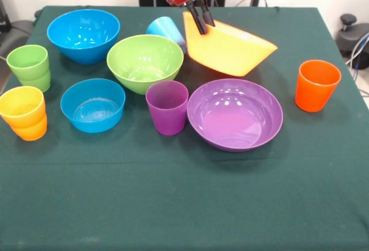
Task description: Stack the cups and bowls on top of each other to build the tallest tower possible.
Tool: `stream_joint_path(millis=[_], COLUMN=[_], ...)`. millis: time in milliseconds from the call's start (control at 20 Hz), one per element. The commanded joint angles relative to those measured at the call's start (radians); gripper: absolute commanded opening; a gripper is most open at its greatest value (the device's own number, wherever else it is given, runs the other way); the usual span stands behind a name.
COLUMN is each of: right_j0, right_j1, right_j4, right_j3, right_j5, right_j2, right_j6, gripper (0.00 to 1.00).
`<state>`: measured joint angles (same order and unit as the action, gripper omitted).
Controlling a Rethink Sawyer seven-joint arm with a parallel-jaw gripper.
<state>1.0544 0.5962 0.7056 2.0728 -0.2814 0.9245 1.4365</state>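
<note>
Gripping the raised far rim of the yellow bowl (230, 48), the claw (203, 21) is coming down from the red wrist at the top of the scene, its two dark fingers pinching that rim so the bowl is tilting steeply, its low edge toward the orange cup (316, 85), which is standing alone well off to the right. A light blue cup (166, 29) is lying on its side just behind the lime green bowl (145, 62), beside the tilted bowl. The big blue bowl (83, 34) is sitting at the back left, with the smaller blue bowl (93, 105) in front of it. A purple cup (167, 107) is standing between that bowl and the purple bowl (235, 113). At the left edge, a green cup (29, 66) and a yellow-orange cup (23, 112) are sitting singly on the green tablecloth (184, 205). No writing or brand marks are showing anywhere.
</note>
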Motion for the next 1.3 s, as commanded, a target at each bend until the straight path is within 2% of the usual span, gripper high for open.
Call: stream_joint_path(millis=[50, 500, 700, 1300], right_j0=[-0.007, 0.003, 0.024, 0.073], right_j1=[0.063, 0.048, 0.055, 0.004], right_j4=[-0.068, -0.100, -0.128, -0.157], right_j3=[0.066, 0.069, 0.075, 0.058], right_j5=[-0.031, -0.037, -0.065, -0.110], right_j2=[0.019, 0.025, 0.052, 0.095], right_j6=[0.095, 0.060, 0.039, -0.020], gripper=[0.00, 0.00, 0.00, 0.00])
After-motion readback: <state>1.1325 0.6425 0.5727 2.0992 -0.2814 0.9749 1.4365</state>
